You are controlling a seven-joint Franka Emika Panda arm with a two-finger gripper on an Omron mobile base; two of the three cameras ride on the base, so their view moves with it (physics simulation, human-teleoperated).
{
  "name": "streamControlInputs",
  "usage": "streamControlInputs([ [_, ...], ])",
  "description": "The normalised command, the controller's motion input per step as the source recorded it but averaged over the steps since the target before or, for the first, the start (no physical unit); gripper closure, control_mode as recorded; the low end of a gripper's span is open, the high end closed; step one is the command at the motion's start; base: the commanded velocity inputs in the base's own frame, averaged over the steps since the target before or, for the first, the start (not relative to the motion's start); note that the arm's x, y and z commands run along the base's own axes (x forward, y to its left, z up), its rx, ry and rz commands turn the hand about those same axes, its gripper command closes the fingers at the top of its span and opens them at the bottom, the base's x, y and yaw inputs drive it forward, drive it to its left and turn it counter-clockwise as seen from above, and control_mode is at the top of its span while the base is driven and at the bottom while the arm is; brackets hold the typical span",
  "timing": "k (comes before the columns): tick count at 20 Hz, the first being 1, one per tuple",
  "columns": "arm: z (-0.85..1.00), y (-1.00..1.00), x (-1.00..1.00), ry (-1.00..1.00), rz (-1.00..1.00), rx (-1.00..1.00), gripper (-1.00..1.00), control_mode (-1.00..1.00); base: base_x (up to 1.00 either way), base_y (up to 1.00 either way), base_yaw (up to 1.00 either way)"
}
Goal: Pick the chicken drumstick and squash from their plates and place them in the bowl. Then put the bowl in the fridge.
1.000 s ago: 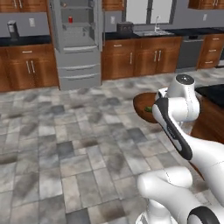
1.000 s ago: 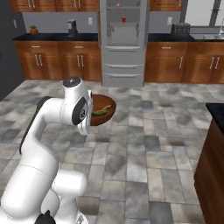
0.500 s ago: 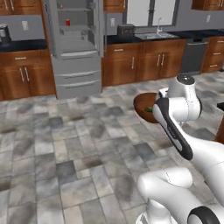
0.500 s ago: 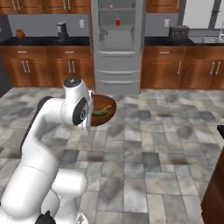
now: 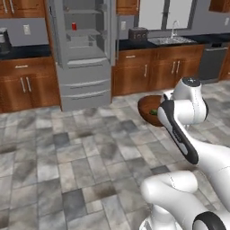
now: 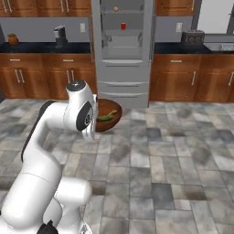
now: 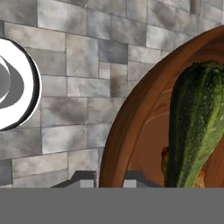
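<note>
The fridge (image 6: 122, 50) now looms nearer at twelve o'clock, while the folded arm's end effector (image 7: 109, 177) stays clamped on the bowl (image 6: 107, 115) rim.

The bowl (image 7: 131, 127) by the claw is reddish-brown wood. Inside lies a speckled dark green squash (image 7: 197, 127). Below, the floor (image 7: 78, 70) is mottled grey stone tile. The fridge (image 6: 122, 50) ahead is plain grey.

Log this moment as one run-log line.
pincer: shut on bowl rim | squash: in bowl | fridge: open, ahead | phase: carrying
</note>
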Motion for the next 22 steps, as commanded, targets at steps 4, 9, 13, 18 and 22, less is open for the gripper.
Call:
streamControlInputs([
  [4, 0.00, 0.00, 0.00, 0.00, 0.00, 0.00, 1.00, 1.00, 0.94, 0.06, 0.07],
  [9, 0.00, 0.00, 0.00, 0.00, 0.00, 0.00, 1.00, 1.00, 0.94, 0.02, 0.01],
  [13, 0.00, 0.00, 0.00, 0.00, 0.00, 0.00, 1.00, 1.00, 0.94, 0.00, 0.04],
  [18, 0.00, 0.00, 0.00, 0.00, 0.00, 0.00, 1.00, 1.00, 0.93, -0.06, 0.14],
  [22, 0.00, 0.00, 0.00, 0.00, 0.00, 0.00, 1.00, 1.00, 0.89, -0.16, 0.23],
])
